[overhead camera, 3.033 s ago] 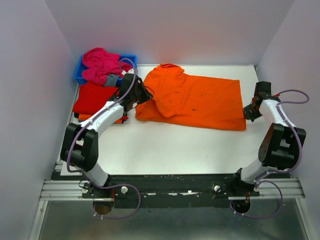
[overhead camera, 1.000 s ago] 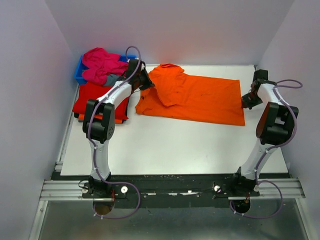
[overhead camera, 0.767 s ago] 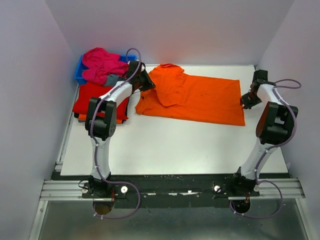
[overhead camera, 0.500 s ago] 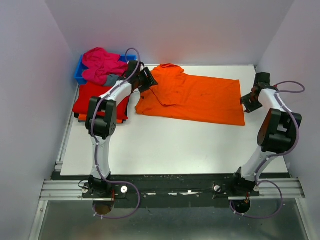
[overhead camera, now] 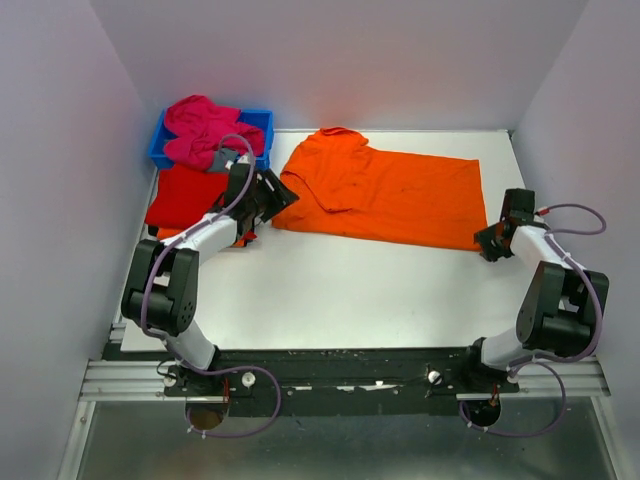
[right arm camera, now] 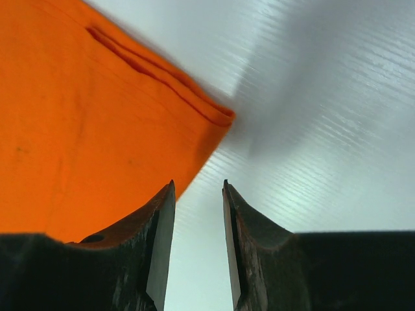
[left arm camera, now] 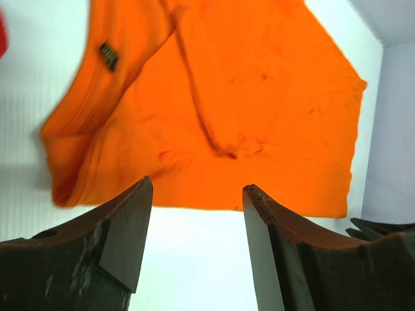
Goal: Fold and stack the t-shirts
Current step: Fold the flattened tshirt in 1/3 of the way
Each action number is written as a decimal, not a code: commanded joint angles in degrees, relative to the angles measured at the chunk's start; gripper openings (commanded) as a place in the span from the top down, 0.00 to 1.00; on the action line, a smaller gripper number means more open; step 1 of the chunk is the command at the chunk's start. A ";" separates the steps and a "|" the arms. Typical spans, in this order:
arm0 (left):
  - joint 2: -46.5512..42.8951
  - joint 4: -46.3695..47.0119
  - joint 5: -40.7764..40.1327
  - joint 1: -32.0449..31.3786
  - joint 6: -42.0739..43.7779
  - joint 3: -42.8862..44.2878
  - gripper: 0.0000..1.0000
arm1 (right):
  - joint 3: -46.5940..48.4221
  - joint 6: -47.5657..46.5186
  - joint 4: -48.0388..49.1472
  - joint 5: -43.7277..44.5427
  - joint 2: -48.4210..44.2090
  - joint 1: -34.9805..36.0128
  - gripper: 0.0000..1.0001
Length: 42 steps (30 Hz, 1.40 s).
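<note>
top external view: the orange t-shirt (overhead camera: 385, 195) is spread along the far half of the tabletop (overhead camera: 330, 290), its left part doubled over, and is judged only partly folded; a red t-shirt (overhead camera: 185, 195) lies flat and folded at the left edge, with an orange rim showing beneath it, so a stack seems begun; a magenta-pink t-shirt (overhead camera: 205, 130) is heaped in the blue bin (overhead camera: 262, 125) at the far left corner, unfolded; the left gripper (overhead camera: 275, 192) is set just beside the orange shirt's near left corner, the right gripper (overhead camera: 487, 240) at its near right corner; the tabletop is white and matt, closed in by pale lilac walls on three sides.

left wrist view: the fingers are seen well apart, nothing between them; the orange shirt lies beyond.

right wrist view: the fingers are parted by a narrow gap, nothing clamped; the shirt's hemmed corner lies just ahead on ribbed white board.
</note>
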 commanded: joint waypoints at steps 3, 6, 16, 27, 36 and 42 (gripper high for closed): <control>-2.95 12.89 -3.48 0.15 -4.90 -11.89 0.32 | -6.02 1.46 8.50 -1.18 -1.80 -0.48 0.55; -3.04 17.03 -3.13 0.15 -6.57 -14.19 0.32 | -6.11 3.48 9.21 -1.17 -0.22 -0.74 0.55; -2.43 15.37 -4.19 0.33 -6.84 -13.40 0.34 | -4.10 7.62 5.10 0.58 4.17 -1.89 0.58; -1.90 14.75 -6.29 0.42 -8.77 -13.75 0.35 | 1.00 9.03 -2.30 2.42 7.43 -2.06 0.99; -1.20 13.35 -10.68 -1.16 -11.06 -15.24 0.35 | 1.09 7.45 -2.48 3.75 3.04 -2.59 0.99; 0.38 11.86 -14.91 -1.96 -10.54 -14.20 0.39 | 0.83 7.27 -2.30 3.48 3.47 -3.12 0.99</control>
